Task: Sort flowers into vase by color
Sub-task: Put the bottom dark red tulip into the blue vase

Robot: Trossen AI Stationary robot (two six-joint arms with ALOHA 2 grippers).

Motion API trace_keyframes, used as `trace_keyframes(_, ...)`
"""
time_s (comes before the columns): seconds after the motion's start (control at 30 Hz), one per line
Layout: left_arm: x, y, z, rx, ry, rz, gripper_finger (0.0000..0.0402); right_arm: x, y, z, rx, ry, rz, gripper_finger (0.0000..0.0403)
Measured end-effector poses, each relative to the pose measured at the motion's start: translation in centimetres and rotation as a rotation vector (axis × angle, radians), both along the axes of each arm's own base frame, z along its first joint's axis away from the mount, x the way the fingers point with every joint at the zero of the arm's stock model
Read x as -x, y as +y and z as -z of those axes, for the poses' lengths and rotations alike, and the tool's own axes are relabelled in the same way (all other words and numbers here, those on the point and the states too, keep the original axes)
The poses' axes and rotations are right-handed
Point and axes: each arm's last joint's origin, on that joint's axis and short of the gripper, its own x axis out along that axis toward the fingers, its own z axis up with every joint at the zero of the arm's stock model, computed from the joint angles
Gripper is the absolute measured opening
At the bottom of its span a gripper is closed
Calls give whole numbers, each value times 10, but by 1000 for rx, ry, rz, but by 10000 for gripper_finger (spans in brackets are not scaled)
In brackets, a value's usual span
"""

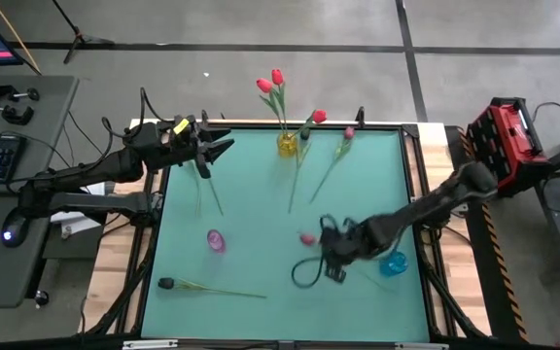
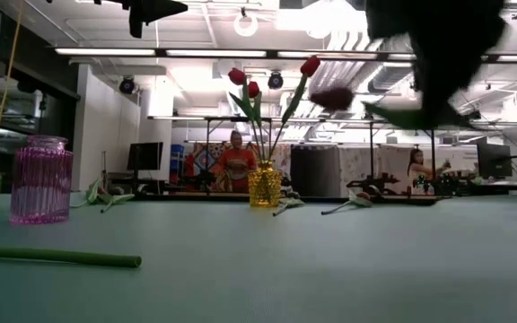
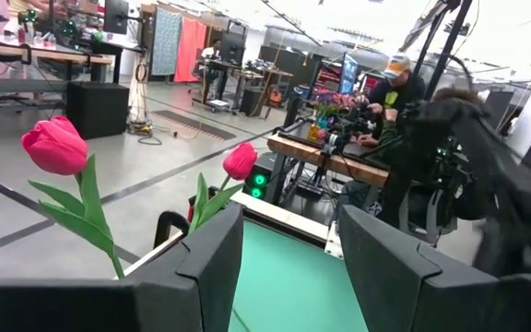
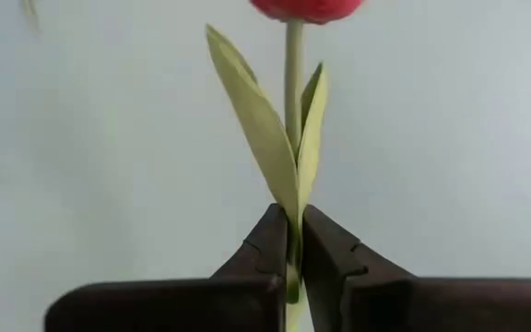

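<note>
My right gripper [image 1: 331, 255] hangs over the table's near right part, shut on a red flower whose head [image 1: 306, 238] sticks out toward the left; the low view shows that head [image 2: 330, 97] above the table. A yellow vase [image 1: 287, 144] at the far edge holds red flowers [image 1: 271, 82]. A pink vase [image 1: 216, 240] and a blue vase [image 1: 394, 262] stand nearer. A pink flower [image 1: 346, 136] and a dark flower [image 1: 166, 284] lie flat on the table. My left gripper [image 1: 220, 149] waits open at the far left, level, with nothing between its fingers [image 3: 212, 267]. My right gripper pinches the red flower's thin green stem [image 4: 292, 242] between its two fingertips, just below where the leaves [image 4: 265, 138] spring from it. The fingers slant down from the table's right. The flower is lifted clear of the table, its head [image 4: 307, 7] out ahead of the fingers.
Two loose stems [image 1: 214, 194] lie on the table by my left gripper, and another stem [image 1: 297, 180] lies below the yellow vase. The dark flower's stem [image 2: 56, 257] runs along the near left. People work at benches [image 2: 235, 161] in the room behind.
</note>
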Motion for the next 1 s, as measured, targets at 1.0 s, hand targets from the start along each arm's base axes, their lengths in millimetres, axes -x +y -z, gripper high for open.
trace_keyframes(1.0, 0, 0, -2, 83, -58, 4, 170, 192, -71, -142, 51, -658, 104, 0)
